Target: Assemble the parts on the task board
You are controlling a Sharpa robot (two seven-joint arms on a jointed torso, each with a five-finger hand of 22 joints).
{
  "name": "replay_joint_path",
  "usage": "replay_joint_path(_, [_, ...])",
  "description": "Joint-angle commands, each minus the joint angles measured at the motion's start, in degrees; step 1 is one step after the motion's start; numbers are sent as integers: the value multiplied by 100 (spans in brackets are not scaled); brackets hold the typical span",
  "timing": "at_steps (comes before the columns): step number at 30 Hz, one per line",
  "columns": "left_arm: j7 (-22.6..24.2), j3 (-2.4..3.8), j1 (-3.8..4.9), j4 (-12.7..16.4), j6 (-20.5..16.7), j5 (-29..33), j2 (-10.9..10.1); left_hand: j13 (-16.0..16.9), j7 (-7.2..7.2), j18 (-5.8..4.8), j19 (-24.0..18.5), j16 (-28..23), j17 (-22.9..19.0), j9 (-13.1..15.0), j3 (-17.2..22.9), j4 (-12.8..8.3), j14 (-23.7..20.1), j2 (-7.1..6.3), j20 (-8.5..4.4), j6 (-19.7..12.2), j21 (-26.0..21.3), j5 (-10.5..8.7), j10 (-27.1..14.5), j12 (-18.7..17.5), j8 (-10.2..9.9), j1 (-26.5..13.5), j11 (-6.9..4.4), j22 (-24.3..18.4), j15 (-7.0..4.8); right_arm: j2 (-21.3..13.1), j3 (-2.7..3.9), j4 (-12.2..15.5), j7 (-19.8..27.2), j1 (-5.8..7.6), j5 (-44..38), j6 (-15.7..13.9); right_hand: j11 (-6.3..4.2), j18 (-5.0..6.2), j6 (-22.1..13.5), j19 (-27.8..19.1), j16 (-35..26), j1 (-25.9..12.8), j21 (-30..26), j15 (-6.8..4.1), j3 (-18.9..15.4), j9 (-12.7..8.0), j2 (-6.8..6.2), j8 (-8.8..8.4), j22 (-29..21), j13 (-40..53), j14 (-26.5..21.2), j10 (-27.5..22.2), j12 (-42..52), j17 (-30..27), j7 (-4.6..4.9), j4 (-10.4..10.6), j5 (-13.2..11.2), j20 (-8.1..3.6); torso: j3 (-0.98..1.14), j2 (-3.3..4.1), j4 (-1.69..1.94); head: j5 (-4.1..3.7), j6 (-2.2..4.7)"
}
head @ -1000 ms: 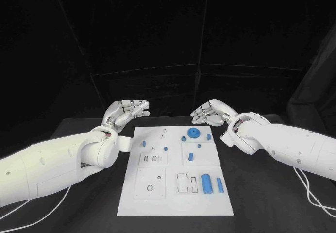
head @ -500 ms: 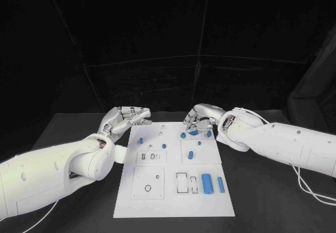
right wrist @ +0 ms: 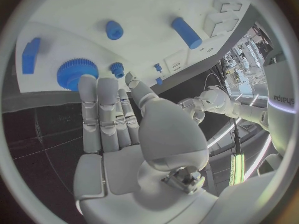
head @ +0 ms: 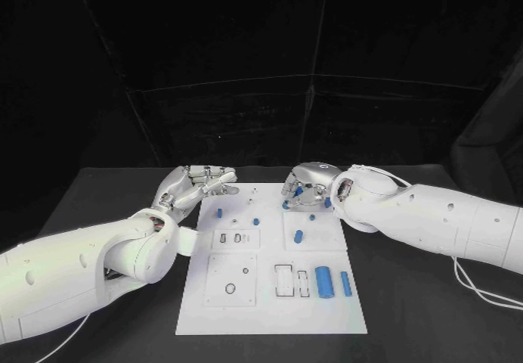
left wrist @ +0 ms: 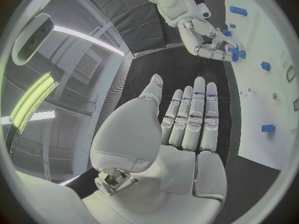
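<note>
Head view: the task board [head: 273, 302] lies mid-frame on the black counter [head: 436, 318]. Since a second ago the right robot hand [head: 304, 189] has come in from right of the board's upper edge and now hangs over its upper right corner, above the blue gear [head: 298, 204], which it partly hides. Its fingers point down; whether they touch the gear I cannot tell. The left robot hand [head: 196, 185] has stayed at the board's upper left corner, released, fingers apart. Two blue cylinders [head: 323, 282] lie at lower right of the board, and small blue pegs [head: 298, 238] sit in its upper half.

Left wrist view: the left robot hand [left wrist: 187, 129] lies flat and empty, and at upper right the right robot hand [left wrist: 212, 40] shows fingertips bunched at a blue part.

Right wrist view: the right robot hand [right wrist: 118, 119] has straight fingers holding nothing, the toothed gear [right wrist: 77, 73] just beyond their tips, apparently apart.
</note>
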Motion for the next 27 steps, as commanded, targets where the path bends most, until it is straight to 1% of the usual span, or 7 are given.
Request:
replay_joint_path(1, [18, 5, 9, 9, 116, 74, 1, 4, -1, 82, 36, -8, 8, -7, -8, -42, 8, 52, 0, 36, 6, -28, 40, -29, -31, 7, -1, -7, 3, 21, 6, -17, -129, 17, -258, 132, -5, -83, -60, 124, 283, -54, 232, 17, 39, 0, 3, -22, 302, -4, 141, -30, 2, 279, 2, 2, 1, -5, -2, 16, 9, -6, -14])
replay_joint_path(4, [17, 5, 9, 3, 121, 106, 1, 4, 0, 82, 36, -9, 8, -7, -10, -44, 6, 52, 0, 36, 5, -28, 40, -30, -32, 7, -1, -8, 4, 45, 6, -35, -121, 17, -290, 172, 0, -144, -60, 261, 711, -64, 559, 20, 92, 1, 14, -20, 722, -4, 163, -13, 6, 691, -2, 5, 23, 4, 3, 24, 7, 0, -24])
replay_joint_path(9, [13, 5, 9, 2, 131, 137, 0, 2, 6, 79, 36, -21, 10, -8, -30, -50, -14, 51, 2, 35, -4, -29, 39, -37, -40, -10, 5, -14, 10, 107, 6, -82, -124, 17, -342, 270, 0, -201, -59, 404, 1094, -87, 842, 24, 154, 0, 48, -22, 1105, -5, 191, -4, 4, 1072, 2, 25, 17, 10, 9, 46, 6, 18, -18])
replay_joint_path(19, [-4, 4, 10, 13, 144, 150, -25, 2, 6, 78, 35, -24, 10, -8, -33, -51, -18, 52, 2, 36, -6, -29, 39, -38, -41, -12, 5, -15, 11, 197, 6, -186, -162, 16, -412, 434, 9, -229, -36, 442, 1376, -93, 1051, 39, 283, 2, 73, -17, 1345, -6, 159, -14, 1, 1299, 18, 28, -16, 26, 6, 60, 12, 36, -44])
replay_joint_path(22, [-13, 4, 10, 26, 144, 151, -42, 2, 5, 77, 35, -27, 11, -8, -36, -54, -23, 55, 3, 37, -9, -28, 40, -39, -43, -15, 5, -17, 12, 225, 6, -199, -174, 15, -419, 500, 8, -246, -3, 477, 1483, -89, 1140, 40, 349, 5, 90, -11, 1461, -4, 154, 8, 8, 1388, 20, 28, -31, 30, 7, 72, 13, 38, -33])
replay_joint_path(23, [-15, 4, 10, 27, 146, 151, -45, 2, 5, 77, 35, -27, 11, -8, -36, -54, -23, 55, 3, 37, -9, -28, 40, -39, -43, -15, 5, -17, 12, 236, 5, -207, -176, 15, -420, 520, 7, -249, 9, 484, 1507, -83, 1159, 39, 373, 6, 105, -8, 1485, -5, 154, 13, 8, 1408, 21, 28, -45, 30, 9, 71, 12, 38, -49])
replay_joint_path(27, [-21, 4, 11, 27, 157, 151, -50, 2, 3, 77, 34, -32, 12, -7, -37, -59, -30, 62, 4, 40, -12, -28, 42, -41, -44, -13, 5, -19, 14, 276, 5, -243, -175, 15, -424, 582, 7, -258, 71, 491, 1612, -25, 1235, 39, 558, 7, 193, -3, 1569, -6, 139, 38, 9, 1483, 29, 15, -249, 31, 9, 81, 14, 40, -64])
